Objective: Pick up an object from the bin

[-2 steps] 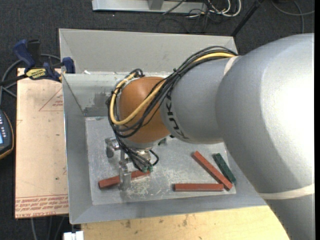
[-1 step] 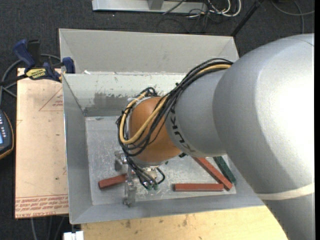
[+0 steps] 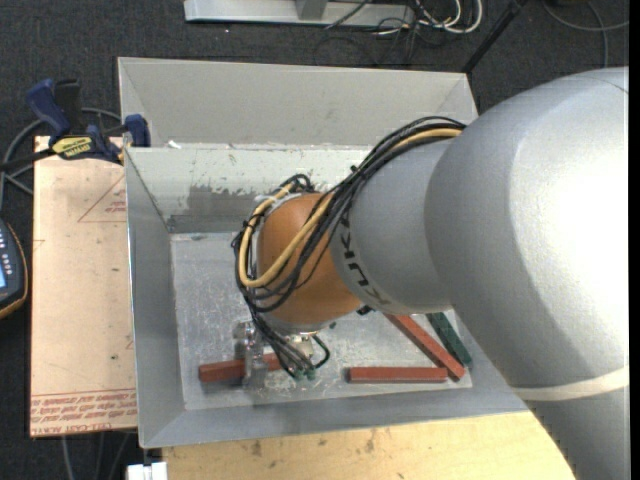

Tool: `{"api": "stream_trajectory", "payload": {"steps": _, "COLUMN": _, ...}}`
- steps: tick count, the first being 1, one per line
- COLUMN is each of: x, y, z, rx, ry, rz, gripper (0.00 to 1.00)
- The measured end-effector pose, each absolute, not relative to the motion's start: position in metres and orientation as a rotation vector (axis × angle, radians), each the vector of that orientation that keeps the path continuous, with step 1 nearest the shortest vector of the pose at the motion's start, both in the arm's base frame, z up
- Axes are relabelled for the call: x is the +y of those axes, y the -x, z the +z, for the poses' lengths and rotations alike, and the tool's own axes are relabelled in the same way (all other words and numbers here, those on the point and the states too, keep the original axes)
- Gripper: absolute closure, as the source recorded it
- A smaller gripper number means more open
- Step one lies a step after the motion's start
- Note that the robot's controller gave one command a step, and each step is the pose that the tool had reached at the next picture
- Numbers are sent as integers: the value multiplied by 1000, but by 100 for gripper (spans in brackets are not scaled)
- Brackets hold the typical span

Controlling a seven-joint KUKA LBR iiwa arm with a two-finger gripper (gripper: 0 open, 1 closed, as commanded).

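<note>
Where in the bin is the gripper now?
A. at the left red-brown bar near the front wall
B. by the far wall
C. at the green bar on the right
A: the gripper is down at the left red-brown bar, close to the front wall of the bin.

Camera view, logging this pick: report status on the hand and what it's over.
Hand low at the bin's lower-left floor, over a red-brown bar. Grip state unreadable. Two more red bars and a green stick lie to the right.

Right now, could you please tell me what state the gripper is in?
Gripper: cannot be told; it sits low over the left red-brown bar.
</note>
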State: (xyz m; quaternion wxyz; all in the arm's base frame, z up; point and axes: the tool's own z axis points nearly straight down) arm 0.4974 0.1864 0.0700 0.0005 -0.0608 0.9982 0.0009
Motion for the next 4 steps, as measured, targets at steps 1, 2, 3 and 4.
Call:
{"api": "stream_trajectory", "payload": {"steps": 1, "x": 174, "y": -515, "z": 192, "rx": 3101, "ry": 426, "rz": 4, "gripper": 100}}
{"api": "stream_trajectory", "payload": {"steps": 2, "x": 114, "y": -518, "z": 140, "rx": 3111, "ry": 467, "rz": -3, "gripper": 100}}
{"api": "stream_trajectory", "payload": {"steps": 3, "x": 119, "y": -518, "z": 143, "rx": 3105, "ry": 474, "rz": 2, "gripper": 0}}
{"api": "stream_trajectory", "payload": {"steps": 4, "x": 97, "y": -521, "z": 65, "rx": 3114, "ry": 456, "rz": 1, "gripper": 0}}
